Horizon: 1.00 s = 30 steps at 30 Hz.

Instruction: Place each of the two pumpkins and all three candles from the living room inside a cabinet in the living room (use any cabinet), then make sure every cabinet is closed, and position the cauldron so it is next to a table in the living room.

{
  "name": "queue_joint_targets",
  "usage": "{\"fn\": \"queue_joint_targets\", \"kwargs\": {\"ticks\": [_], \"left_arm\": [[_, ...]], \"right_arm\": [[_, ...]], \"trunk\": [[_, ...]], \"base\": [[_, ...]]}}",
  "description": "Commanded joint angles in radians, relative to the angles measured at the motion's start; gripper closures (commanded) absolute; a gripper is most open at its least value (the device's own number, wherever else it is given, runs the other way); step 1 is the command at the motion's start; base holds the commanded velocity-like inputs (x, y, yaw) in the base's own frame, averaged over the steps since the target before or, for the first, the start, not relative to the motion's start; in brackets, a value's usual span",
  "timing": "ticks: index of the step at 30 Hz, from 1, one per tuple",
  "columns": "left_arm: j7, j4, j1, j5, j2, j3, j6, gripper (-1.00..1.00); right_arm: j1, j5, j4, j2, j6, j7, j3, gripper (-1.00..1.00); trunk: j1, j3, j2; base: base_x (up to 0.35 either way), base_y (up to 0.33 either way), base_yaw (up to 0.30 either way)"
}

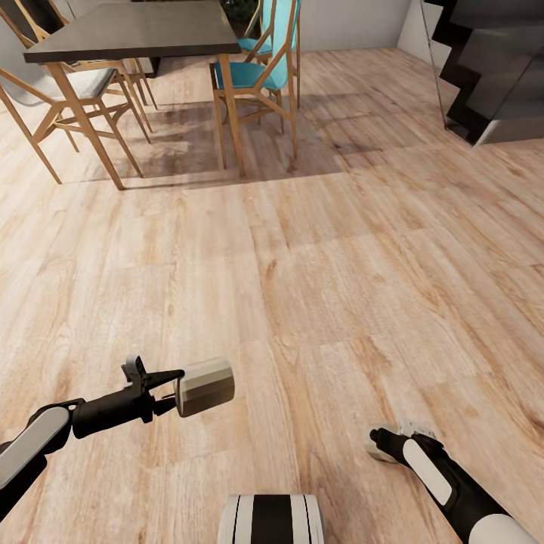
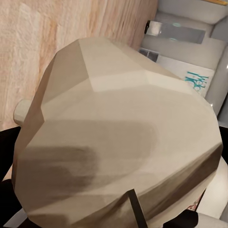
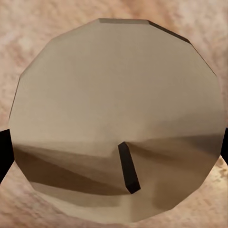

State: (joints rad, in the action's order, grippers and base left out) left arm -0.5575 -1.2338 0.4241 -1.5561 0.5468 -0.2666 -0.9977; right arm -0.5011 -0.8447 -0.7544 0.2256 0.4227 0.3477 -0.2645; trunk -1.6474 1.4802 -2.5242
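While your base stands on the pale wood plank floor (image 1: 317, 257), both of your arms carry a candle low in front of the trunk. Your left gripper (image 1: 170, 389) is clamped on one beige candle (image 1: 205, 387), which lies on its side, its flat end turned to the right of the head view. From the left wrist camera that candle (image 2: 118, 137) sits right against the lens, with a short dark wick (image 2: 137, 209) poking out near the frame's edge.

Your right gripper (image 1: 385, 444) is closed on a second candle (image 1: 375, 447); from the head you see little more than a pale sliver of it beyond the dark wrist. In the right wrist camera its round faceted face (image 3: 116, 118) and dark wick (image 3: 128, 166) look straight at you, with floor behind.

Ahead to the left stands the dark dining table (image 1: 136, 30) on angled wooden legs, with a teal-seated chair (image 1: 257, 72) beside it. A dark staircase (image 1: 491, 68) rises at far right.
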Motion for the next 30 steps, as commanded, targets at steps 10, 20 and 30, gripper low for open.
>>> {"fn": "queue_joint_targets", "kwargs": {"ticks": [10,20,30], "left_arm": [[-0.005,0.009,0.001,0.004,0.001,-0.001,-0.001,1.00],[0.004,0.152,0.003,0.169,-0.002,0.036,0.009,1.00],[0.304,0.188,0.004,0.329,-0.012,0.208,0.012,1.00]], "right_arm": [[-0.001,-0.010,-0.002,0.001,0.001,0.010,-0.006,1.00],[-0.001,-0.008,-0.003,0.001,0.001,0.006,-0.006,1.00],[-0.001,-0.009,-0.013,0.002,0.010,-0.006,-0.008,1.00]], "trunk": [[0.002,-0.015,0.001],[0.006,-0.053,0.003],[0.011,-0.088,0.005]], "base": [[0.000,0.000,0.000],[0.000,0.000,0.000],[0.000,0.000,0.000]]}}
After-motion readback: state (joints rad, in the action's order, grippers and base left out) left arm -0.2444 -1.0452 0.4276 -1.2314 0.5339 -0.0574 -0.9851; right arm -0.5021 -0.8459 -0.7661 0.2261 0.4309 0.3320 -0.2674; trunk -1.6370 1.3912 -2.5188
